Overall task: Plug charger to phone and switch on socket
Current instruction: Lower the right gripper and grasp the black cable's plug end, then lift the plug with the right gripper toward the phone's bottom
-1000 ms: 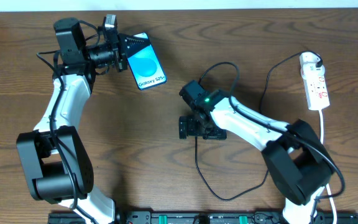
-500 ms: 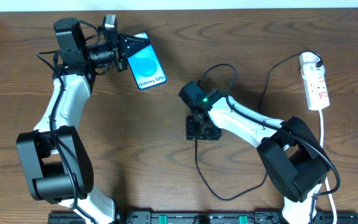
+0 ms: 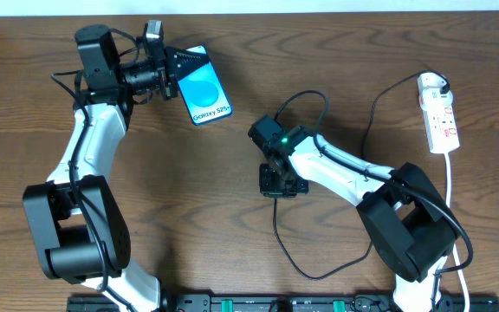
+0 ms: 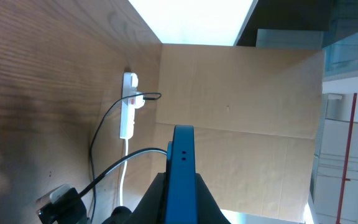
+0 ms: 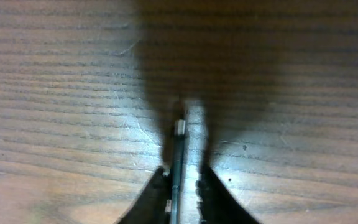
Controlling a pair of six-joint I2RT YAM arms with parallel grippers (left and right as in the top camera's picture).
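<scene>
The phone (image 3: 204, 94), blue screen up, is held up in the air at the back left with my left gripper (image 3: 178, 74) shut on its left end. In the left wrist view the phone (image 4: 182, 168) shows edge-on between the jaws of the left gripper (image 4: 182, 200). The charger (image 3: 277, 227) is a thin black cable looping from the white adapter (image 3: 431, 83) in the socket (image 3: 438, 114) to mid-table. My right gripper (image 3: 281, 184) points down on the cable's free end. In the right wrist view the plug tip (image 5: 178, 149) sits between the narrowed fingers of the right gripper (image 5: 182, 182), which are still closing on it.
The socket (image 4: 128, 106) lies at the far right with its white cord (image 3: 451, 186) running toward the front edge. The cable loops (image 3: 319, 95) lie across the wooden table (image 3: 189, 199) between the right arm and the socket. A black rail runs along the front edge.
My right gripper's fingers have gone from wide apart to closing in on the charger's plug end, and the wrist has shifted slightly. The left arm and phone have not moved.
</scene>
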